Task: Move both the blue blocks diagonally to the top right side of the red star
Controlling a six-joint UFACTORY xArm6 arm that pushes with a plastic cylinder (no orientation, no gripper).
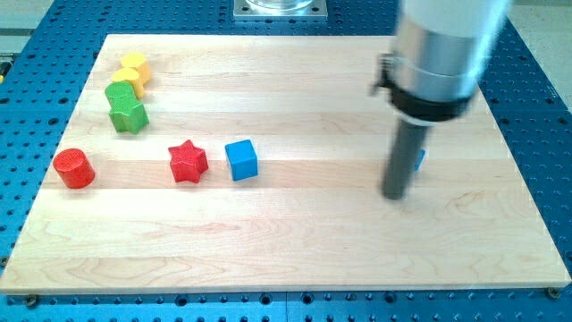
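A red star (188,161) lies left of the board's middle. A blue cube (241,160) sits just to its right, a small gap apart. A second blue block (420,160) is at the view's right, almost wholly hidden behind my rod; only a sliver shows, so its shape cannot be made out. My tip (395,194) rests on the board just left of and slightly below that blue block, touching or nearly touching it.
A red cylinder (73,168) stands at the left edge. A green star (128,114), a green block (119,92) and two yellow blocks (132,71) cluster at the top left. The wooden board (304,259) lies on a blue perforated table.
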